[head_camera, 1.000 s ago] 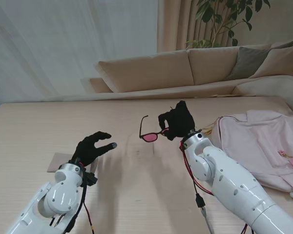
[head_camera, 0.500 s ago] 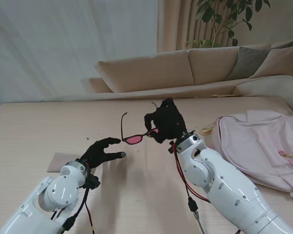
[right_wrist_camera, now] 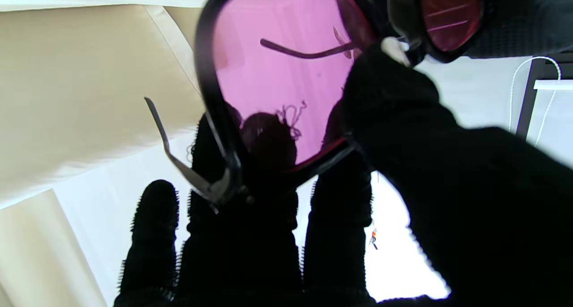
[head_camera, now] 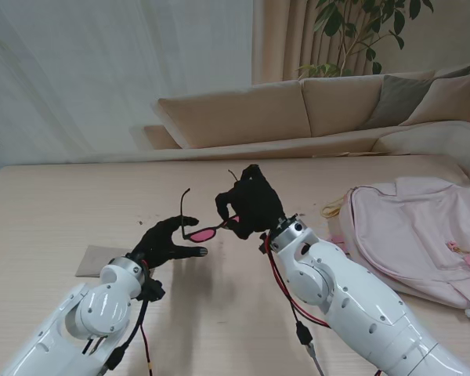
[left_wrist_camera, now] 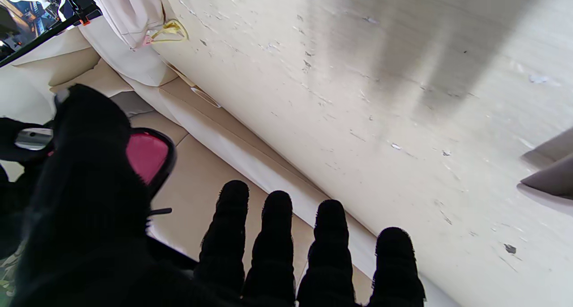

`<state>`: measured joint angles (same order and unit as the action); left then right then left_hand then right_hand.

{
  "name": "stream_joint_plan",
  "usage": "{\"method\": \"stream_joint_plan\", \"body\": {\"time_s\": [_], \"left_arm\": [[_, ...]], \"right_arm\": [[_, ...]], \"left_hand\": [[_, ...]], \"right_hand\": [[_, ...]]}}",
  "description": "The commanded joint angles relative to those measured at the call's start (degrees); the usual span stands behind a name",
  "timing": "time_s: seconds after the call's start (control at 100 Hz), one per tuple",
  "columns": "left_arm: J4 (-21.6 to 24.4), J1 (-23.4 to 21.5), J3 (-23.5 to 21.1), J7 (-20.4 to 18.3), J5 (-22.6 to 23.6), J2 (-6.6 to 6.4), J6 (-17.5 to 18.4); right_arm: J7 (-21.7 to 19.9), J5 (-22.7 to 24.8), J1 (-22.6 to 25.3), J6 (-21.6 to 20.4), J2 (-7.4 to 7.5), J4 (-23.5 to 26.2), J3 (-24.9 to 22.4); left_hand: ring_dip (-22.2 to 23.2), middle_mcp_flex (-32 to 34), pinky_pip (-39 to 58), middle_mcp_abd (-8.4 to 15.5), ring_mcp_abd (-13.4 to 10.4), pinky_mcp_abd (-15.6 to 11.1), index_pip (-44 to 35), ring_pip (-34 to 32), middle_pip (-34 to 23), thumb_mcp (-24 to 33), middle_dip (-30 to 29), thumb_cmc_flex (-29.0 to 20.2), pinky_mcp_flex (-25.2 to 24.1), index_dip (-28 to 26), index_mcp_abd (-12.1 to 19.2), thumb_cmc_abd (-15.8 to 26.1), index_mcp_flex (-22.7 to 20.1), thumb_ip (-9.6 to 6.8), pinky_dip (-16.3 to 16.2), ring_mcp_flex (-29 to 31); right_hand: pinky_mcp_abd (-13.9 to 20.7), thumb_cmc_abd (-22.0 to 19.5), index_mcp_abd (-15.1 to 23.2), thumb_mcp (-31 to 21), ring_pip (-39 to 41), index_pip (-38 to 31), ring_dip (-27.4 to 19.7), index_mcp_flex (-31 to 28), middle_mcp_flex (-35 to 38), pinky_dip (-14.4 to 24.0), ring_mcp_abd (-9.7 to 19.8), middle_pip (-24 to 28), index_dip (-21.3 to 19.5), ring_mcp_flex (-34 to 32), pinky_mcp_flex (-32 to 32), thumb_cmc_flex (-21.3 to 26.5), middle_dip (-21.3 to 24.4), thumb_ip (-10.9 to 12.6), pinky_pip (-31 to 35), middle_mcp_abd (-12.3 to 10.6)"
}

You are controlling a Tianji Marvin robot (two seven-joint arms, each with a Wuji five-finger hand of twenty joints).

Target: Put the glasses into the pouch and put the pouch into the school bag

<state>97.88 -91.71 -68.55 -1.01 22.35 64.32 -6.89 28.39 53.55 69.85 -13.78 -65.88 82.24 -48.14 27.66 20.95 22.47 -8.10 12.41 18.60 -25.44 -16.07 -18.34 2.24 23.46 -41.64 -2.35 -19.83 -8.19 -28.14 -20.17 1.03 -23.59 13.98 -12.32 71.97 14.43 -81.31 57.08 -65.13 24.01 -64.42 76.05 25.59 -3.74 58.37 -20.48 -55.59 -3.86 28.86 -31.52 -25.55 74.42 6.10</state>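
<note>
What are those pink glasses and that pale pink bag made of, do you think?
The glasses, held in the right robot hand, look like glossy black plastic frames with tinted see-through pink lenses; gloved fingers show through one lens in the right wrist view. The school bag looks like soft matte fabric, since it lies slumped and creased on the table. Exact materials cannot be confirmed.

We carry the glasses [head_camera: 201, 230] leftward in our right robot hand [head_camera: 251, 202] until they meet our left robot hand [head_camera: 166, 240], which moves toward them
</note>
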Motion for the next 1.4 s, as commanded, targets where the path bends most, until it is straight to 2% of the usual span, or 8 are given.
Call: {"method": "stream_joint_plan", "body": {"time_s": [0.0, 0.21, 0.46, 0.57, 0.72, 0.9, 1.05, 1.39], "left_arm": [[0.67, -0.25, 0.13, -0.84, -0.18, 0.18, 0.64], [0.07, 0.29, 1.02, 0.71, -0.6, 0.56, 1.71], [-0.87, 0.69, 1.99, 4.81, 0.83, 1.33, 2.44], [-1.4, 0.66, 1.95, 6.48, -0.95, 1.93, 2.65], [-0.61, -0.23, 1.24, 7.27, -1.09, 2.11, 1.53], [0.49, -0.97, 0.69, 6.77, -0.38, 1.96, -0.47], [0.57, -0.86, 1.25, 8.53, 0.57, 2.37, -2.61], [1.5, -1.01, 1.38, 7.81, 1.34, 2.11, -3.14]], "right_arm": [[-1.04, 0.55, -0.22, -0.37, -0.03, 0.61, 0.23], [-1.63, 1.47, -0.73, -0.84, 0.25, 0.96, 0.74], [-1.93, 1.82, -1.06, -1.01, 0.34, 0.94, 1.29], [-1.72, 2.02, -1.03, -0.88, 0.37, 0.98, 1.2], [-0.73, 2.39, -0.7, 0.09, 0.35, 0.93, 0.4], [0.23, 2.89, -0.41, 0.25, 0.42, 1.0, -0.53], [0.67, 4.05, -0.77, -0.15, 0.72, 0.74, -0.69], [0.54, 6.95, -2.32, -1.77, 1.56, 0.04, 0.81]], "left_hand": [[-0.4, -0.37, -2.35, 0.77, -0.6, 1.44, -0.64, -0.12, -0.71, -1.2, 0.01, -0.08, -0.05, -0.83, -0.77, -1.71, 2.17, 0.09, -1.32, 1.36], [0.11, 1.74, -1.79, 1.14, -0.14, 2.16, -2.73, -1.16, -1.75, -0.23, 0.67, 0.48, 1.14, -2.23, 0.01, -0.78, 1.11, -0.08, -2.25, 3.34], [0.83, 3.49, 2.57, 3.05, -0.18, 2.15, -5.0, -2.94, -2.14, 1.87, 1.02, 1.24, 2.05, -4.21, 3.92, 2.15, 0.65, -0.59, -3.88, 5.7], [1.0, 3.23, 6.14, 3.09, -0.03, 2.09, -4.4, -3.61, -1.88, 3.37, 0.77, 0.54, 1.52, -3.67, 5.92, 1.97, 1.13, -0.74, -3.72, 6.07], [0.97, 4.36, 7.46, 2.81, 0.47, 2.55, -4.66, -3.92, -2.05, 3.56, 0.64, 0.92, 1.66, -3.36, 6.1, 1.34, -0.79, -0.48, -3.33, 6.72], [0.81, 4.67, 8.19, 2.44, 0.89, 3.35, -4.97, -3.82, -2.05, 3.09, 0.65, 1.54, 1.39, -3.42, 4.36, 0.25, -2.04, -0.14, -2.6, 6.67], [0.42, 1.38, 7.85, 1.4, 1.4, 5.06, -2.79, -3.08, -1.69, 2.0, 0.71, 2.23, 1.67, -2.32, 1.31, -1.3, 0.26, 0.34, -1.11, 5.08], [-0.75, -2.41, 5.42, -0.98, 1.5, 7.14, 1.14, -1.36, -0.95, 1.2, -0.07, 2.46, 1.3, 1.42, -2.98, -4.44, 1.51, 1.17, 1.41, 2.34]], "right_hand": [[-0.67, -0.17, 0.64, -8.65, 2.01, -1.83, -0.73, -2.38, 0.85, 1.12, 1.61, 0.86, -1.11, -1.92, 0.13, 2.63, -0.88, -0.58, 1.27, 7.15], [-0.65, -0.15, 0.56, -8.64, 2.09, -1.86, -0.74, -2.34, 0.81, 1.26, 1.5, 0.84, -1.25, -1.8, 0.01, 2.69, -0.89, -0.57, 1.4, 7.15], [-0.38, -0.67, 0.4, -8.64, 2.39, -1.94, -0.52, -2.21, 0.29, 1.35, 1.13, 1.03, -1.54, -1.22, 0.12, 3.05, -1.18, -0.36, 1.41, 7.55], [-0.37, -0.9, 0.36, -8.64, 2.54, -1.92, -0.42, -2.17, 0.07, 1.43, 1.01, 1.2, -1.7, -1.12, 0.07, 3.11, -1.37, -0.32, 1.53, 7.73], [-0.62, -0.74, -0.29, -8.64, 2.84, -2.21, -0.36, -1.92, 0.13, 1.65, 0.59, 1.6, -2.6, -1.45, -0.61, 3.12, -1.59, -0.39, 1.93, 8.04], [-0.84, -0.93, -0.39, -8.63, 3.04, -2.03, -0.33, -2.03, 0.19, 1.85, 0.41, 1.73, -3.16, -1.52, -1.04, 3.11, -1.63, -0.32, 2.24, 8.2], [-0.86, -0.95, -0.39, -8.65, 3.12, -1.89, -0.26, -2.1, 0.16, 1.96, 0.32, 1.74, -3.4, -1.22, -0.95, 3.16, -1.62, -0.31, 2.33, 8.21], [-0.88, -1.5, -0.33, -8.6, 3.31, -1.7, -0.19, -2.11, -0.24, 2.14, 0.23, 1.97, -3.65, -1.11, -1.14, 3.34, -1.72, -0.14, 2.5, 8.29]]}}
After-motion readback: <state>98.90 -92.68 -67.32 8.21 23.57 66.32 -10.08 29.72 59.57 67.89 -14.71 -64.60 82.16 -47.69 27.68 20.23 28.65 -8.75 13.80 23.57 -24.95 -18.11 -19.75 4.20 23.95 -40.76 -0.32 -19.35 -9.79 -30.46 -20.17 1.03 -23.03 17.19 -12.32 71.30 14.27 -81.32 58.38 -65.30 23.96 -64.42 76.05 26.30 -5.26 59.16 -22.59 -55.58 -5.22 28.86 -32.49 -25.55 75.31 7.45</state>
